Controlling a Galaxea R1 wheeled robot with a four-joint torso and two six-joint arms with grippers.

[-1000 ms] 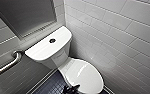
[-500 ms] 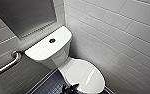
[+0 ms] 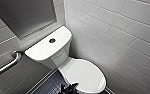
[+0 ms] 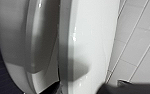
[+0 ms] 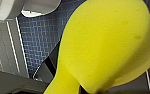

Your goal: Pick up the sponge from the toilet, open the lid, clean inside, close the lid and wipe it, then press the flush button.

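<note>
Sponge point(image 5: 103, 45), closed lid point(image 3: 87, 75), grab bar point(image 3: 6, 66)

1 yellow sponge point(image 5: 103, 42) close against my wrist camera, pinched narrow at its base in my right gripper point(image 5: 66, 82), dark blue small-tile floor point(image 5: 38, 37) behind it, curved white toilet point(image 5: 6, 10) ceramic beyond, white wall tiles point(image 5: 1, 50) beside the floor

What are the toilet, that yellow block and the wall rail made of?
The toilet looks like glazed white ceramic: glossy, with sharp highlights. The sponge seems soft foam: matte, bulging, pinched narrow at one end. The rail is likely metal: grey, dull sheen.
</note>
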